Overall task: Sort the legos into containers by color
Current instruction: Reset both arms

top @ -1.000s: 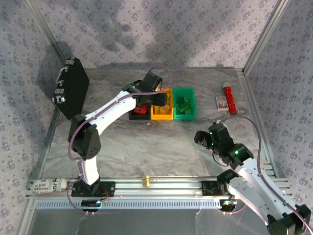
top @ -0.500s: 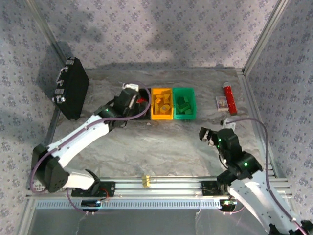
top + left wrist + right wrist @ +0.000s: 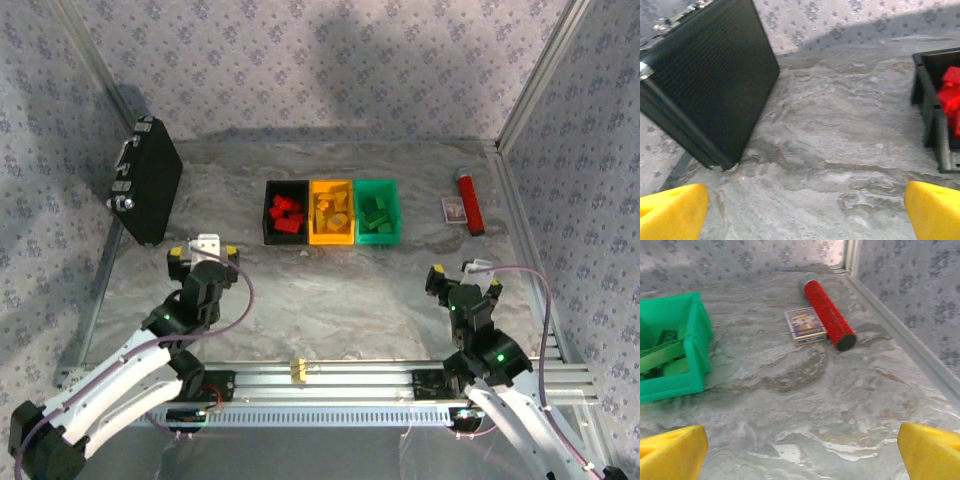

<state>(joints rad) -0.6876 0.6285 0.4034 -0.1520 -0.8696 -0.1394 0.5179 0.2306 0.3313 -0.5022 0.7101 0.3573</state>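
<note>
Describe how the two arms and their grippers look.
The left arm and right arm have white shells with black joints, small green lights and a thin purple cable looping alongside. The left gripper and right gripper are black, with yellow wedge-shaped fingertips.

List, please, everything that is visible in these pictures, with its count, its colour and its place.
case: one, black, tilted at the left wall
black bin: one, left of the joined row, mid-table
orange-yellow bin: one, middle of the row
green bin: one, right of the row
red legos: several, in the black bin
yellow legos: several, in the orange-yellow bin
green legos: several, in the green bin
cylinder: one, red, far right
small box: one, printed, beside the cylinder
small block: one, yellow, on the near rail
left gripper: open, near left
right gripper: open, near right
</note>
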